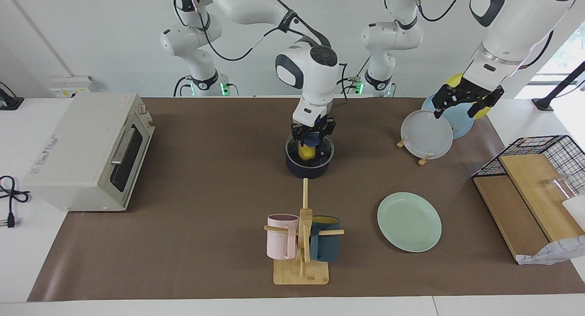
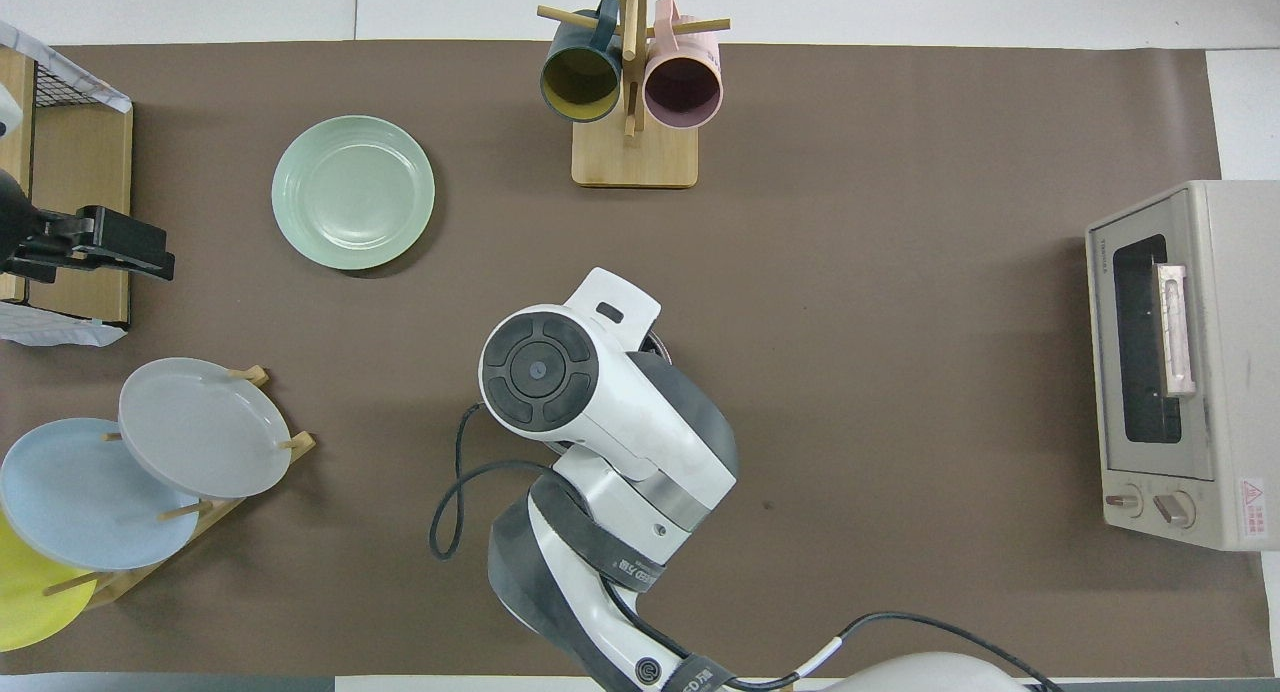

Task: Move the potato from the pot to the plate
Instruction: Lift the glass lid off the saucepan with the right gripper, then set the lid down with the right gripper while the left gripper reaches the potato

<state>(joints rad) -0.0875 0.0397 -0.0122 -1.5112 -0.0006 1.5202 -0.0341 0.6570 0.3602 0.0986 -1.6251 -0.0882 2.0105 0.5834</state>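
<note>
At frame centre, the right gripper (image 1: 311, 141) reaches down to the navy pot (image 1: 309, 166), jaws clamped on the glass lid above the yellow potato (image 1: 306, 151), seemingly light, rigid and rounded, best pinched mid-body. The mint-green plate (image 1: 409, 221) waits lower right; the left gripper (image 1: 462, 105), jaws wide, idles upper right.

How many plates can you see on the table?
4: a mint-green plate lying flat on the mat, and grey, light blue and yellow plates standing in the wooden rack at the left arm's end.
</note>
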